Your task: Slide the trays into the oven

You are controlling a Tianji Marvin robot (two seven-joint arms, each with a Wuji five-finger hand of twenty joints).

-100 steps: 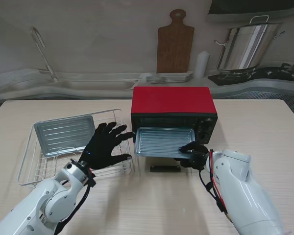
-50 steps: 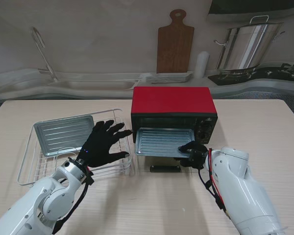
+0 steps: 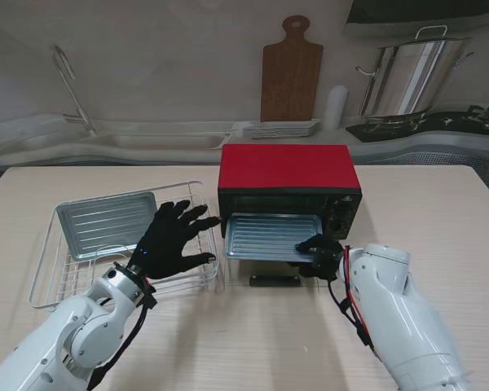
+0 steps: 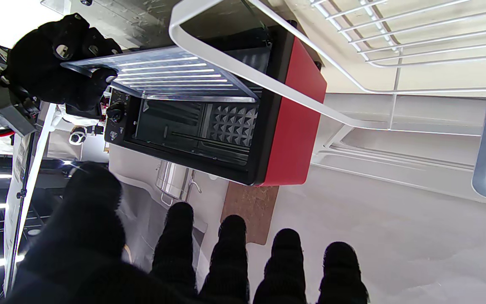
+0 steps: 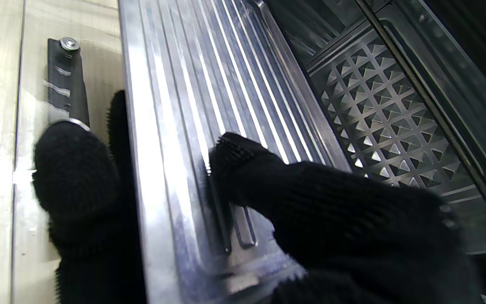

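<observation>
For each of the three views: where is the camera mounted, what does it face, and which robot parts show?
Stand: overhead, facing the table; both arms, left hand over the rack, right hand.
Left wrist: toward the oven; fingertips.
Right wrist: close on the tray; thumb and fingers pinching its rim.
All three show the tray entering the oven.

The left arm, white-shelled with a black cable along its forearm, rises from the near left corner and angles forward to the right. Its black-gloved five-finger left hand [image 3: 169,240] is held palm down with all fingers spread apart and extended, holding nothing; the left wrist view shows four fingertips [image 4: 231,236] in a row and the thumb apart. The white right arm rises from the near right corner, red and black wires at its wrist. Its black-gloved right hand [image 3: 322,252] is closed in a pinch: thumb [image 5: 243,164] on one face, a finger [image 5: 74,169] curled against the opposite side.
</observation>
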